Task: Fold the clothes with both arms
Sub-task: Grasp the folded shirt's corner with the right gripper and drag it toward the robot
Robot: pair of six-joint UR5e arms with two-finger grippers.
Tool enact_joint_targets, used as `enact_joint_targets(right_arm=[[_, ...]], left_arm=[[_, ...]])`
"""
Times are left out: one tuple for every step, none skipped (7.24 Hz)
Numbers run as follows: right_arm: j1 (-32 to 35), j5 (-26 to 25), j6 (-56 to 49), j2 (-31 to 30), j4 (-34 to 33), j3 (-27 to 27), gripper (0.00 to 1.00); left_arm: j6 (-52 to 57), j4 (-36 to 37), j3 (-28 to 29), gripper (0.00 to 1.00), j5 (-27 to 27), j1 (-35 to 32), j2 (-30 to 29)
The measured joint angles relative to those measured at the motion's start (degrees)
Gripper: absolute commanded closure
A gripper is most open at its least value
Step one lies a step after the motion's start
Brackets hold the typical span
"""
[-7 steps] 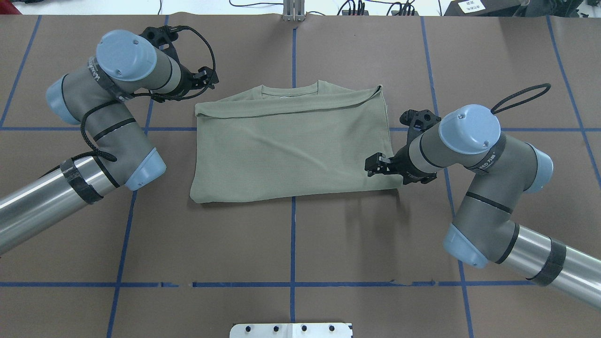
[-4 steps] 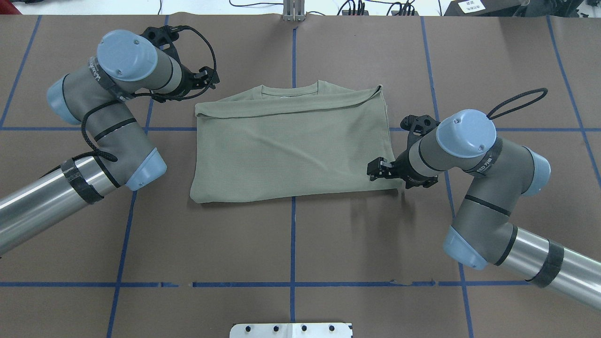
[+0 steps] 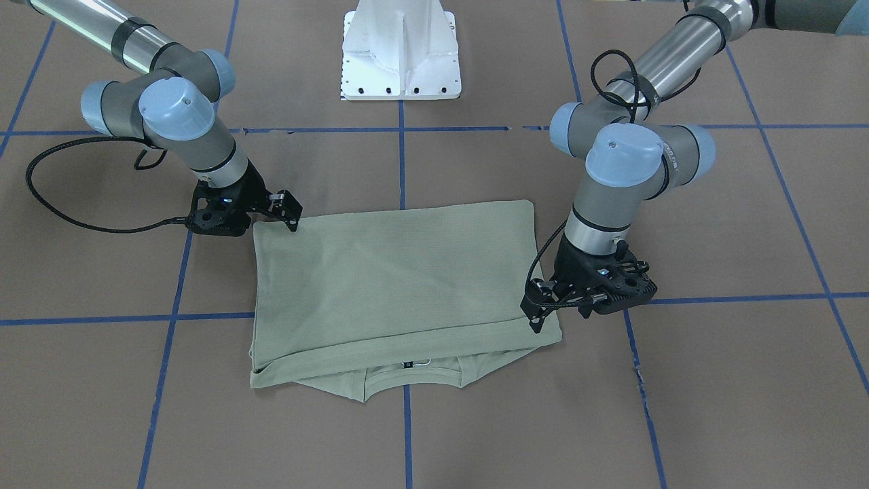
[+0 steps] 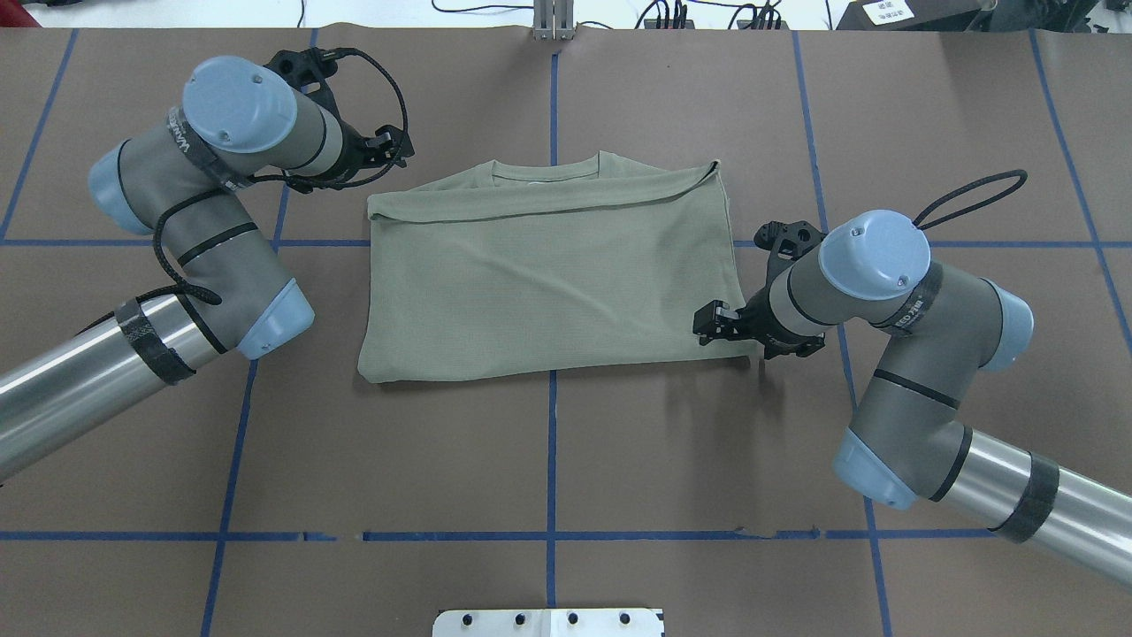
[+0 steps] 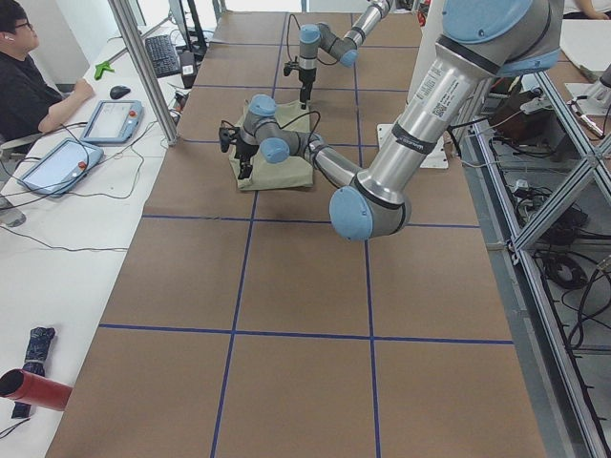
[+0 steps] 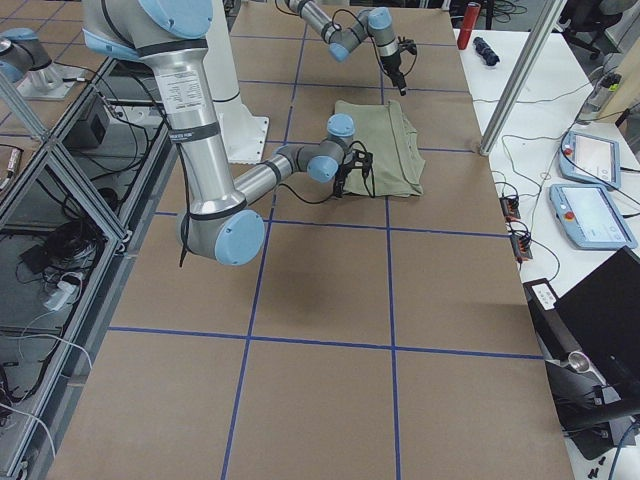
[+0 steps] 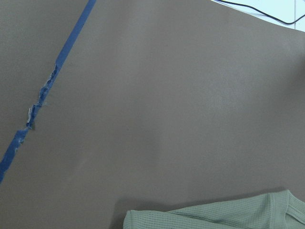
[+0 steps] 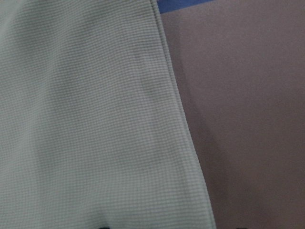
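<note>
One camera looks down on the table (image 4: pixel 548 460) from behind the pedestal (image 4: pixel 548 622); another faces it from the far side, steeply (left and right swap there); two stand well back at the table's ends, looking along it; all four share the shirt (image 4: pixel 548 283); both wrist cameras sit close, each catching a shirt edge.

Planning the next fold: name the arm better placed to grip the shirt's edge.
Right. The right hand hangs over the near right edge of the shirt; the left hand sits off the cloth, beyond its collar-side corner.
</note>
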Motion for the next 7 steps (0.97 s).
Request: enact_joint_targets(right_arm=[[0.0,-0.02,-0.04,-0.03,0.06,0.08,1.0],[0.01,-0.08,-0.06,-0.06,0.12,0.16,1.0],[0.01,0.07,-0.07,-0.07,0.13,0.13,1.0],[0.05,0.22,-0.09,-0.2,0.1,0.12,1.0],[0.07,0.28,-0.17,-0.57,0.12,0.29,1.0],[0.09,0.31,-0.24,-1.36,0.22,1.05,1.0],[0.02,0.38,-0.27,-3.0,0.29,3.03,1.0]], left_arm=[[0.06,-0.05,0.0,0.01,0.02,0.02,0.0],[0.12,-0.3,0.0,0.01,0.01,0.04,0.01],[0.14,-0.65,0.0,0.01,0.04,0.05,0.03],[0.14,-0.83,0.0,0.01,0.05,0.05,0.0],[0.06,-0.89,-0.06,0.01,0.06,0.05,-0.04],[-0.06,-0.89,-0.17,0.01,0.06,0.05,-0.1],[-0.14,-0.87,-0.43,0.01,0.06,0.05,-0.12]])
